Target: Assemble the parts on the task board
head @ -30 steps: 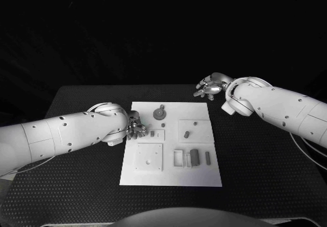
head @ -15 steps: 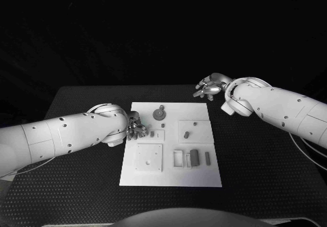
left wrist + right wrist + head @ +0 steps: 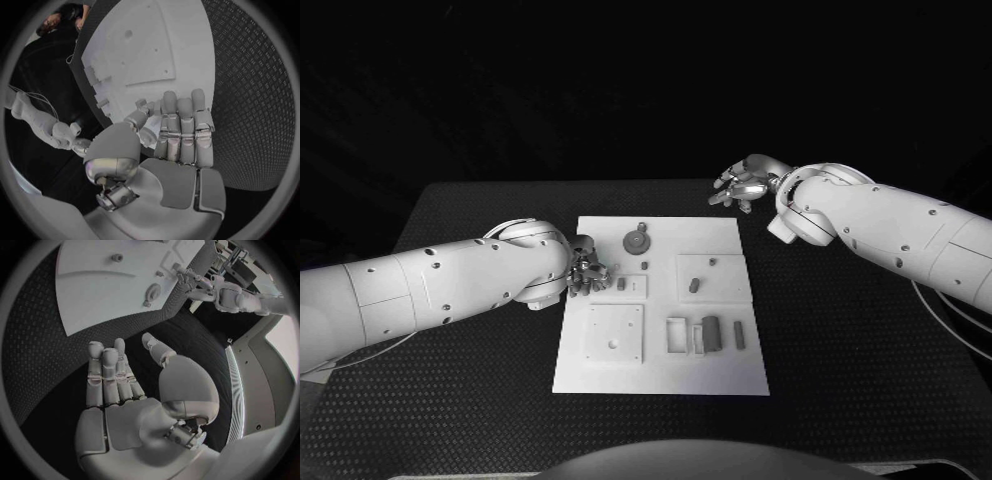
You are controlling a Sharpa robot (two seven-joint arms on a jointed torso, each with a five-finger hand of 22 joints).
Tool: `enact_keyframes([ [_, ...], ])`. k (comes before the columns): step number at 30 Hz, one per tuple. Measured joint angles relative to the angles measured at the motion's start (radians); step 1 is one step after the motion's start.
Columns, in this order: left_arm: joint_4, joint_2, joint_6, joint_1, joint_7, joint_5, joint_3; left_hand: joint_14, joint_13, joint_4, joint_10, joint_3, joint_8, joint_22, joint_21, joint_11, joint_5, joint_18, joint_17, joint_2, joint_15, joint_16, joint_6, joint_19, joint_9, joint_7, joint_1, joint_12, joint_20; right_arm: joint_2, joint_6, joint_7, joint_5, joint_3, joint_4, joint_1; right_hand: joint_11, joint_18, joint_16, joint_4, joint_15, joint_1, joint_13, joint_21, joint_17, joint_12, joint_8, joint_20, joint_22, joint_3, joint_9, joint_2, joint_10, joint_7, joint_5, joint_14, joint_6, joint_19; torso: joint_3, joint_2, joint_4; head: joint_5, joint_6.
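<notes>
With your left silver hand [image 3: 590, 270] almost closed, fingers curled, at the nine o'clock edge of the white rectangular task board [image 3: 661, 375], reach for the small grey peg [image 3: 645, 265] just beside it, keeping your empty, loosely spread right hand [image 3: 744, 185] parked at one o'clock.

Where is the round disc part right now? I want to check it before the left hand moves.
In the head view the round disc part sits at the task board's far end, left of centre, just beyond the left hand.
</notes>
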Motion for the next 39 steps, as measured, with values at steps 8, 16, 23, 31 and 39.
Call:
enact_keyframes([
  [8, -0.002, 0.0, 0.006, 0.001, 0.002, 0.0, 0.001, 0.0, 0.0, 0.004, -0.001, 0.005, 0.0, 0.0, 0.0, 0.002, -0.004, 0.0, 0.0, 0.0, 0.0, 0.0, 0.003, 0.0, 0.0, 0.003, 0.002, 0.003, 0.0, 0.0, 0.0, 0.0, 0.0, 0.0, 0.0, 0.0, 0.0, 0.0, 0.0, 0.0, 0.0, 0.0, 0.0, 0.0, 0.0, 0.0, 0.0, 0.002, 0.0, 0.0, 0.0, 0.0, 0.0, 0.0, 0.0, 0.0, 0.0, 0.001, -0.0005, 0.0, 0.0005, -0.001, -0.002],
  [16, -0.006, 0.0, 0.01, 0.001, 0.004, 0.0, 0.001, 0.0, 0.0, 0.004, 0.004, 0.005, 0.0, 0.0, 0.0, -0.001, -0.008, 0.0, 0.0, 0.002, 0.0, 0.004, 0.007, 0.0, 0.001, 0.0, 0.003, 0.007, 0.0, 0.001, 0.001, 0.0, 0.0, 0.0, 0.0, 0.0, 0.0, 0.0, 0.0, 0.0, 0.0, 0.0, 0.0, 0.0, 0.0, 0.0, 0.0, 0.002, 0.0, 0.0, 0.0, 0.0, 0.0, 0.0, 0.0, 0.0, 0.0, 0.001, -0.0005, 0.0, 0.0005, -0.001, -0.002],
  [23, -0.015, 0.005, 0.031, 0.003, 0.005, -0.001, 0.003, 0.0, 0.0, 0.004, 0.005, 0.006, 0.0, 0.001, 0.0, -0.001, -0.008, 0.0, 0.001, 0.002, 0.0, 0.008, 0.007, 0.004, 0.003, 0.0, 0.003, 0.007, -0.004, 0.001, 0.001, 0.0, 0.0, 0.0, -0.001, 0.0, 0.0, 0.0, 0.0, 0.0, 0.0, 0.0, -0.001, 0.0, 0.0, 0.0, 0.0, 0.002, 0.0, 0.0, 0.0, 0.0, 0.0, 0.0, 0.0, 0.0, 0.0, 0.001, -0.0005, 0.0, -0.0001, 0.0, -0.001],
  [31, -0.022, 0.011, 0.054, 0.005, 0.004, -0.006, 0.004, 0.0, 0.0, 0.003, 0.005, 0.006, 0.0, 0.001, 0.0, -0.001, -0.012, 0.0, 0.001, 0.002, 0.0, 0.008, 0.007, 0.004, 0.003, 0.0, 0.003, 0.011, -0.004, 0.003, 0.001, 0.0, -0.001, 0.0, -0.001, 0.0, 0.0, 0.0, 0.0, 0.0, 0.0, 0.0, -0.001, 0.0, 0.0, 0.0, 0.0, 0.003, 0.0, 0.0, -0.001, 0.0, 0.0, 0.0, 0.0, 0.0, 0.0, 0.0, 0.0002, 0.0, -0.0006, -0.001, -0.002],
  [39, -0.025, 0.015, 0.061, 0.006, 0.003, -0.011, 0.004, 0.0, 0.0, 0.003, 0.004, 0.006, 0.0, 0.002, 0.0, 0.0, -0.012, 0.0, 0.001, 0.002, 0.0, 0.008, 0.007, 0.004, 0.002, 0.0, 0.003, 0.011, -0.004, 0.002, 0.001, 0.0, -0.001, 0.0, -0.001, 0.0, 0.0, 0.0, 0.0, 0.0, 0.0, 0.0, -0.001, 0.0, 0.0, 0.0, 0.0, 0.003, 0.0, 0.0, -0.001, 0.0, 0.0, -0.002, 0.0, 0.0, 0.001, 0.0, 0.0007, 0.0, -0.0006, -0.002, -0.003],
])
